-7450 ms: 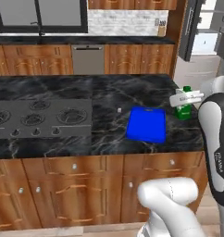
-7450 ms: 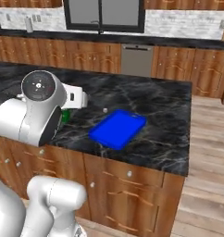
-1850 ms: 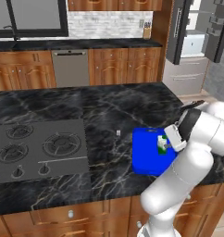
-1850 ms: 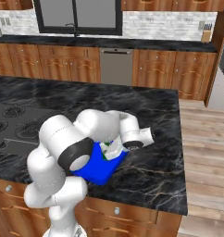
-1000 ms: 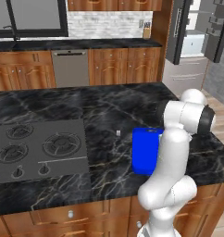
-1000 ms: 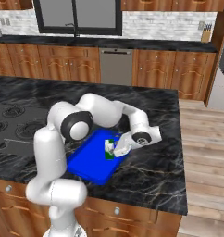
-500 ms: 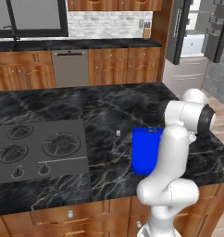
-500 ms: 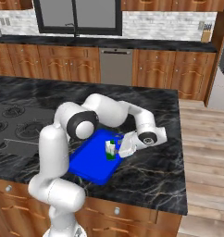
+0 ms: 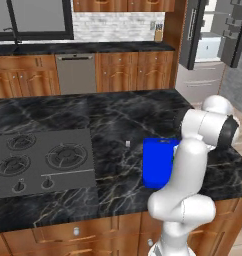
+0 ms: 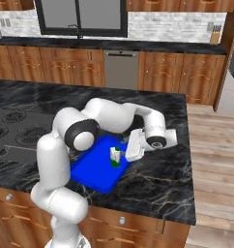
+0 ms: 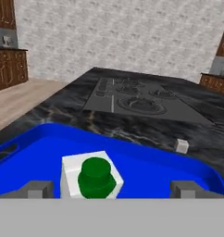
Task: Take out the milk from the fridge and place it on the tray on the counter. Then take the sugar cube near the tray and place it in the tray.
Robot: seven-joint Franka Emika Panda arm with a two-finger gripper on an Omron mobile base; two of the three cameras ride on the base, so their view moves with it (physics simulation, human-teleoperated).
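The milk (image 10: 115, 156) stands upright on the blue tray (image 10: 92, 172), near the tray's right edge. My gripper (image 10: 126, 150) is open just to the right of the carton, with no finger touching it. In the hand view the milk's green cap (image 11: 95, 172) sits low between my spread fingertips (image 11: 38, 189), a gap showing on each side. The sugar cube (image 11: 181, 146) lies on the black counter (image 9: 118, 115) just beyond the tray rim (image 11: 146, 149); in the left base view the sugar cube (image 9: 128, 144) is left of the tray (image 9: 155, 162). My arm hides the tray's right part there.
The fridge (image 9: 205, 35) stands at the far right with its dark doors open. A grey gas cooktop (image 9: 40, 160) is set in the counter left of the tray. A steel dishwasher panel (image 10: 121, 70) and wooden cabinets line the back wall.
The gripper set the milk down on the tray, opened fully and drew back a little to the right. The carton stays upright where it was put.
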